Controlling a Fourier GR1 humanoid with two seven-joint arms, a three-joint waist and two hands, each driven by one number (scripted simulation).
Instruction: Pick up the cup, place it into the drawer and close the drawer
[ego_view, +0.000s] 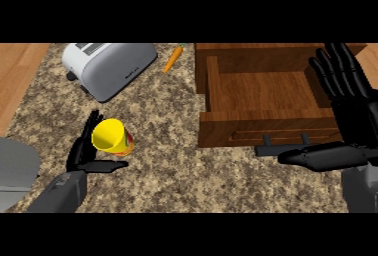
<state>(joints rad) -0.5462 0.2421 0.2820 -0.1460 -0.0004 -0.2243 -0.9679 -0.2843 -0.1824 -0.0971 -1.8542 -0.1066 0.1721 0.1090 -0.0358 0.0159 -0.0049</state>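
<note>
Yellow cup (112, 137) sits against the open left hand (87, 150), so curl fingers fully round it before lifting toward the drawer (262, 85); right hand (347, 100) rests open.

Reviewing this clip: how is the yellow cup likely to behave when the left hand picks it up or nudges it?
The yellow cup looks rigid and hollow, so probably light. It flares to a wide mouth over a narrower base, so a sideways nudge from the left hand may tip it. Its round, smooth-looking wall suggests it could then roll on the counter.
</note>
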